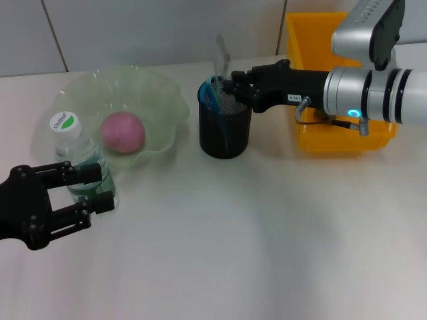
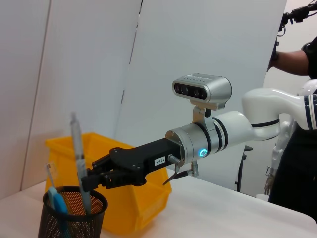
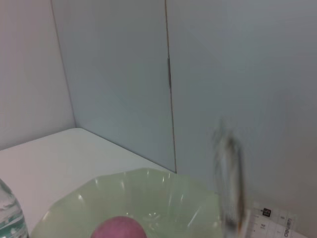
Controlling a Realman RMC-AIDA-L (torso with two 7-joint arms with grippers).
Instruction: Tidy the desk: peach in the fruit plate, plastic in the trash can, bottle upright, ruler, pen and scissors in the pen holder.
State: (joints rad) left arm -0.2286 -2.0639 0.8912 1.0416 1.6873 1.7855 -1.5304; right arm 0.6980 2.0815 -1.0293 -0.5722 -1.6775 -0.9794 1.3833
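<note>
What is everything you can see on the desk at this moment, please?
Peach: one, pink, in the plate.
Plate: one, pale green, back left of the desk.
Bottle: one, clear with a white cap, upright beside the plate.
Pen holder: one, black mesh, centre, holding blue scissors and a clear pen.
Bin: one, yellow, back right.
Left gripper: black, open around the bottle.
Right gripper: black, at the pen holder's rim.

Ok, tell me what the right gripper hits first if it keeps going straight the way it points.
Probably the pen standing in the pen holder; the right gripper already sits at its rim. Beyond that lies the fruit plate.
</note>
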